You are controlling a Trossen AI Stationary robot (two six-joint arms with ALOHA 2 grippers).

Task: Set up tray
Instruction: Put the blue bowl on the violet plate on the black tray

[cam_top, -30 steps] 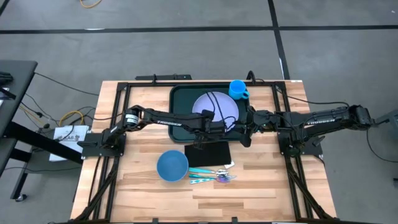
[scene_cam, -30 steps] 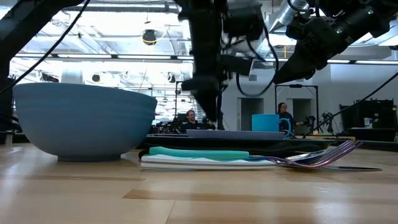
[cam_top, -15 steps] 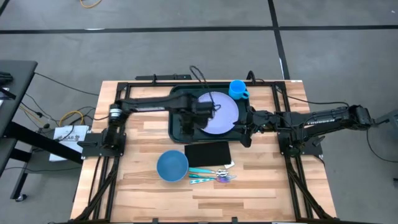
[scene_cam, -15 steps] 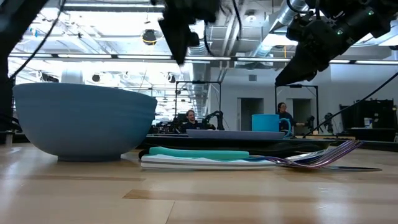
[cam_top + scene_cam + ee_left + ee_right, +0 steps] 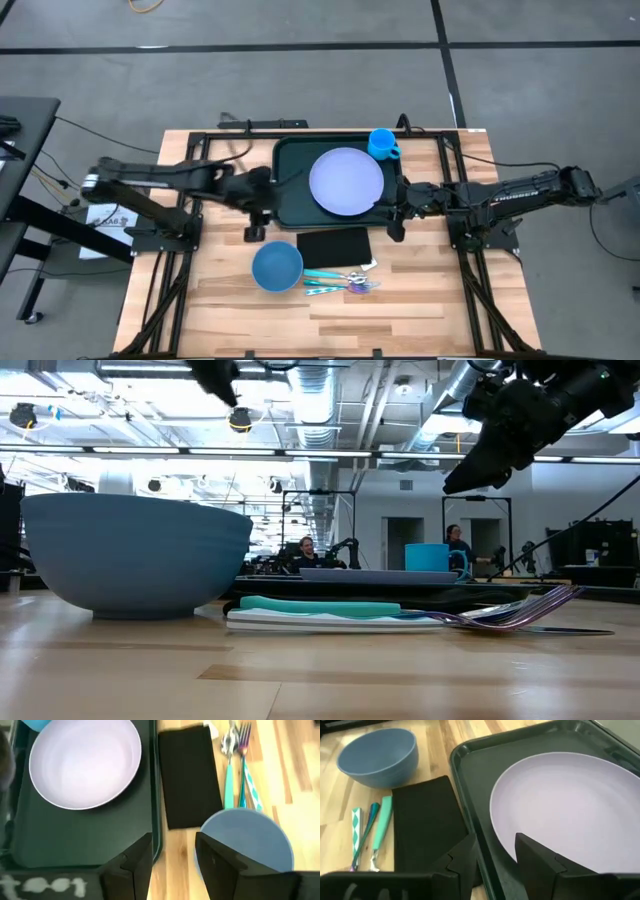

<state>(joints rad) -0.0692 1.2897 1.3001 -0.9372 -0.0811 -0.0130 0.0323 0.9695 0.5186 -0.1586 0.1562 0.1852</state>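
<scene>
Hidden: from table height the tray (image 5: 400,593) is only a thin dark edge behind the blue bowl (image 5: 135,555) and cutlery (image 5: 520,615).
Tray (image 5: 290,190): at the table's 12 o'clock edge, lying flat, long axis left to right, lavender plate (image 5: 346,181) just right of its middle, blue cup (image 5: 382,144) at its 1 o'clock corner.
Left gripper (image 5: 255,222): fingers apart, empty, off the tray's 8 o'clock corner.
Right gripper (image 5: 396,222): fingers spread, empty, over the tray's 4 o'clock corner.
Black napkin (image 5: 334,247): just below the tray.
</scene>
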